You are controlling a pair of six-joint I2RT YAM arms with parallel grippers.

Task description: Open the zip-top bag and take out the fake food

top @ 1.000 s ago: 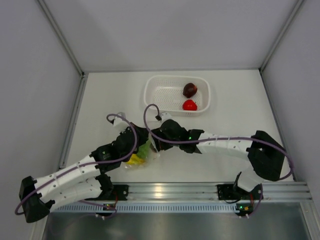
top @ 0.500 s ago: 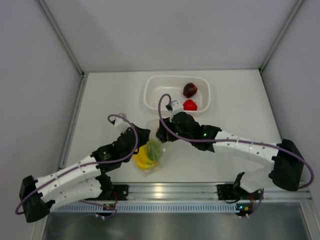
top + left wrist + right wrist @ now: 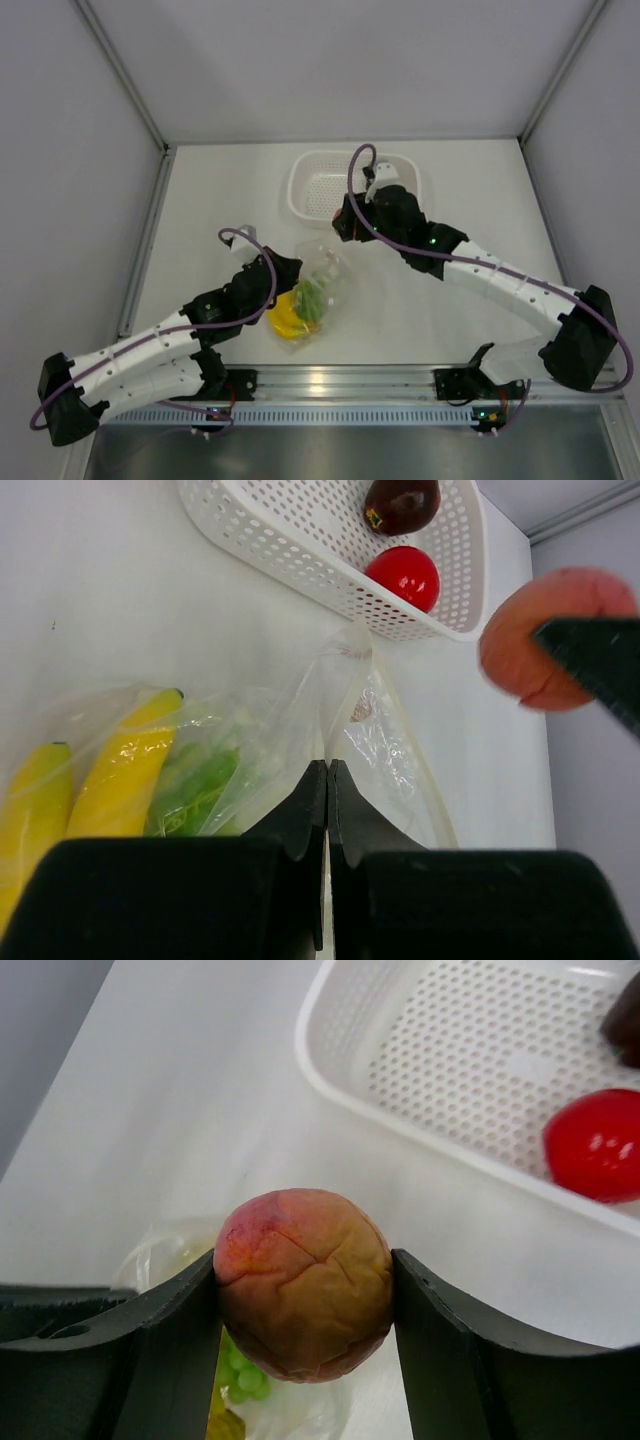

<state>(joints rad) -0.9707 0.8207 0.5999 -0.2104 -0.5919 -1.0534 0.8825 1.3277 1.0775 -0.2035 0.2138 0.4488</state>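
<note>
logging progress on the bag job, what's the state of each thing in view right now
zip-top bag: mouth open, pinched by left gripper
banana bunch: inside bag
green grapes: inside bag
orange-peach fruit: out of bag, clamped in right gripper
red tomato: in white basket
dark maroon fruit: in white basket
white basket: upright, holds two fruits

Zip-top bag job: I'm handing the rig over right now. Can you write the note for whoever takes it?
Left hand: shut on the zip-top bag, pinching its clear film.
Right hand: shut on the orange-peach fruit, held in the air short of the white basket.
Done: bag open; red tomato and dark maroon fruit lie in the basket.
Left: put the orange-peach fruit in the basket, then take out the banana bunch and green grapes, both inside the bag.
</note>
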